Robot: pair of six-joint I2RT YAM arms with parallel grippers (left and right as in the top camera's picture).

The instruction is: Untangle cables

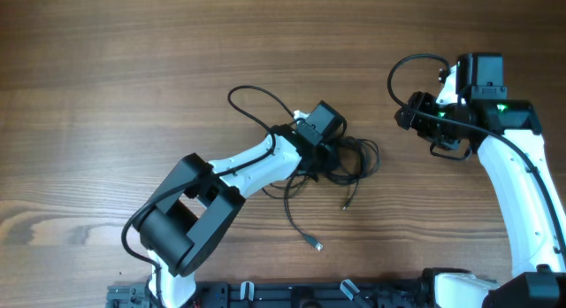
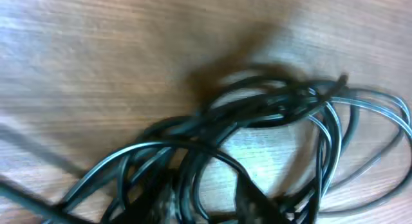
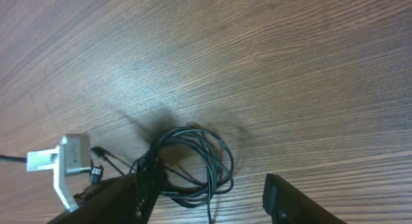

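Overhead, L arm (image 1: 252,162) extended, gripper (image 1: 329,156) at cables (image 1: 361,157)

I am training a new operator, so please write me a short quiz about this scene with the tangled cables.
1. True or false: the right gripper holds the cables.
2. Which gripper is down at the cables? A left, B right, C neither.
3. Fill in: in the overhead view, the plug farthest from the heap lies toward the ___ edge.
Key: 1 false, it is open and empty. 2 A, the left gripper. 3 bottom.
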